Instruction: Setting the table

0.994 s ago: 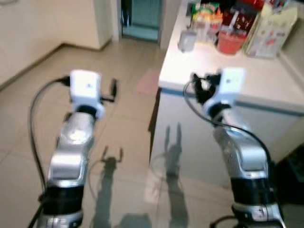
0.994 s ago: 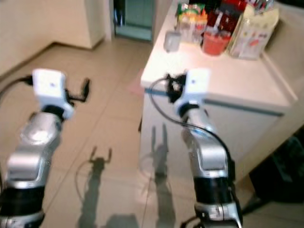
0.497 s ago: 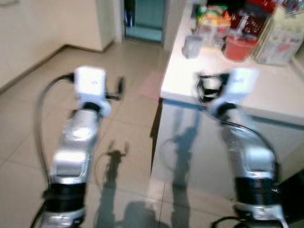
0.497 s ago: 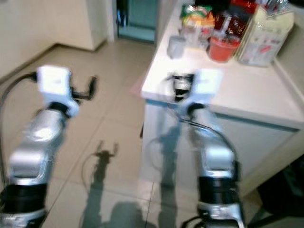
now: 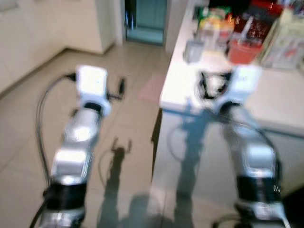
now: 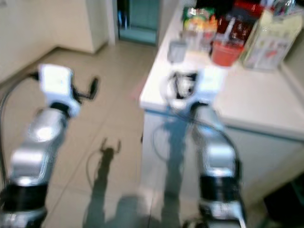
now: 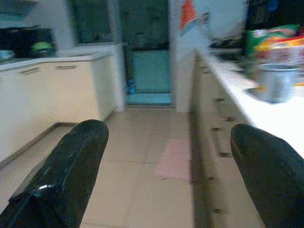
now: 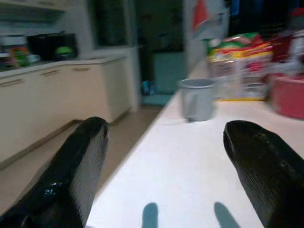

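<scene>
Right gripper (image 8: 161, 156) spread, empty, over counter (image 8: 190, 166), aimed at grey cup (image 8: 196, 99) at 12 o'clock, presumably for pickup; left gripper (image 7: 166, 161) spread, empty, idle over floor.

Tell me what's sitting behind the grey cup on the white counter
Behind the grey cup on the counter stand a green and yellow snack bag and a clear container. A red bowl sits beside them. Red packages stand farther back.

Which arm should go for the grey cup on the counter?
Right. The right tool is open over the counter with the grey cup straight ahead. The left tool is open over the floor, beside the counter.
</scene>
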You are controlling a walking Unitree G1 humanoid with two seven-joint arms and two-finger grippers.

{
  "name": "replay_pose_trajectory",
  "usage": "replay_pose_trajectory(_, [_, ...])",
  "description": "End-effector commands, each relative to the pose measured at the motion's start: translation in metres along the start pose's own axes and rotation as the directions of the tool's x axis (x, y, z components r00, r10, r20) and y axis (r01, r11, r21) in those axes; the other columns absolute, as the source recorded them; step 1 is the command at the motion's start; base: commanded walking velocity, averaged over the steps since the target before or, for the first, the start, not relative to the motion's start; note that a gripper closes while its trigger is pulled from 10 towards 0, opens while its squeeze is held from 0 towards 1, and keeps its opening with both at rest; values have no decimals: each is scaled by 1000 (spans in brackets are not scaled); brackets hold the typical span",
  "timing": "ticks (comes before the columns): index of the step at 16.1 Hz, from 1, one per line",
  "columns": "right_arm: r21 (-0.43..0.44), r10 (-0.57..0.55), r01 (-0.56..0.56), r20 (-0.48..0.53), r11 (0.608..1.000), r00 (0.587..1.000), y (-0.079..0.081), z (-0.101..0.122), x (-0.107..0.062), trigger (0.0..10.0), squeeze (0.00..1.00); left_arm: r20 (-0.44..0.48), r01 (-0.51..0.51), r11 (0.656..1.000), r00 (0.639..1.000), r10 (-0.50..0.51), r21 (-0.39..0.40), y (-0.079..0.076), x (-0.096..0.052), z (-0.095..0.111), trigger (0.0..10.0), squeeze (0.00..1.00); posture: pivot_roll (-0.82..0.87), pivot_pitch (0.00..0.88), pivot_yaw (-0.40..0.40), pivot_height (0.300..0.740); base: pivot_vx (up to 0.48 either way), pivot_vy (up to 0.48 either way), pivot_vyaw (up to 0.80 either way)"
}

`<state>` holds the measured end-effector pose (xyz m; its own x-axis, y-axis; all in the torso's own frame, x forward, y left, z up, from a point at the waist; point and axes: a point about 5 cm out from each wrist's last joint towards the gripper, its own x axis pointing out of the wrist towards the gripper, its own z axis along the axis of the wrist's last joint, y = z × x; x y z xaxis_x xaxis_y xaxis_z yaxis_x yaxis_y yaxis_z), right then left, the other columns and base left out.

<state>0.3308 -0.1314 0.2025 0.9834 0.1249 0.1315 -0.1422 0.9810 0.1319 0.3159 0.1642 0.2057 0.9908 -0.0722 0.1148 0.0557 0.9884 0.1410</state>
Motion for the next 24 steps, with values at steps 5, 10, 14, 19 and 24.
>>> replay_pose_trajectory(5, [-11, -46, 46, -9, 999, 999, -14, 1, 0, 10000, 0, 18, 37, 999, 999, -37, -4, -10, 2, 4, 10000, 1000, 24, 0, -43, 740, 376, 0, -420])
replay_pose_trajectory(10, [-70, -6, 5, -25, 998, 1000, -9, 0, 0, 10000, 0, 20, 31, 1000, 999, -31, -2, -9, 1, 4, 10000, 1000, 26, 0, -46, 740, 384, 0, 0])
replay_pose_trajectory(14, [-77, -9, 7, -16, 997, 1000, -7, -1, 1, 10000, 0, 23, 36, 999, 999, -36, 4, -9, 1, 4, 10000, 1000, 33, 0, -49, 740, 384, 0, 519])
replay_pose_trajectory(19, [-56, -41, 41, -3, 998, 999, -11, -2, -2, 10000, 0, 26, 49, 999, 998, -49, 9, -11, 0, 4, 10000, 1000, 34, 0, -43, 740, 383, 0, 0])
replay_pose_trajectory(24, [-40, -33, 32, -37, 999, 999, -10, -8, -4, 10000, 0, 20, 72, 997, 997, -73, 16, -14, -1, 4, 10000, 1000, 32, 0, -38, 740, 286, 0, 0])
